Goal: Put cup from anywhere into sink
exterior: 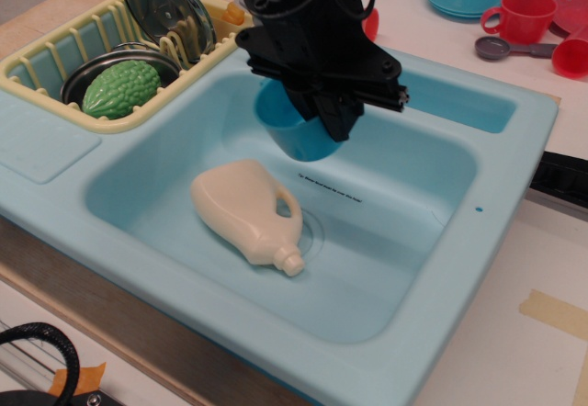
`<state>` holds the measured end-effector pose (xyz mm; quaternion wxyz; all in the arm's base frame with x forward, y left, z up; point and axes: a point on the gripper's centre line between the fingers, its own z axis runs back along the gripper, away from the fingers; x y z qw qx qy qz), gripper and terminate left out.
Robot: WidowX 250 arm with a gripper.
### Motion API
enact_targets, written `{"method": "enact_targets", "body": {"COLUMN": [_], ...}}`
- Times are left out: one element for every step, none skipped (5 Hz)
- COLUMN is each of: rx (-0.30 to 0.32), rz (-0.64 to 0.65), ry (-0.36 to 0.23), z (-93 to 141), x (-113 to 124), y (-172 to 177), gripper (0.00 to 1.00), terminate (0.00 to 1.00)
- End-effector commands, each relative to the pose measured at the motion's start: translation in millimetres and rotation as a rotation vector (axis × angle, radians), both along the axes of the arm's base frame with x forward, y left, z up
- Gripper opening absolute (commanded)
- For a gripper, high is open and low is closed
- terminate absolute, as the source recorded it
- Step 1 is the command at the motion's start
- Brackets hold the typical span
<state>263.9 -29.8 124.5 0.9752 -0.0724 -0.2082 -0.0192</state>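
The cup (296, 132) is held clamped in the jaws of the black gripper (317, 117), suspended above the basin of the sink (514, 163), clear of the basin floor, toward its rear wall; a cream jug (246, 211) is seen lying on its side on the basin floor, below and left of the cup; a yellow dish rack (55, 52), holding a green vegetable (119, 87) and a metal lid (167, 6), is set at the sink's rear left; red cups (528, 16) are placed on the worktop (404, 11) behind the sink.

Cream jug (246, 210), yellow rack (55, 62) holding green gourd (120, 87).
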Motion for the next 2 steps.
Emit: {"method": "enact_targets", "body": {"rx": [-0.112, -0.112], "rz": [-0.040, -0.040], "ry": [0.005, 0.005], "z": [-18.7, -18.7], "x": [-1.0, -1.0], "y": [-0.9, -0.9], "gripper": [1.00, 1.00], "terminate": [0.00, 1.00]}}
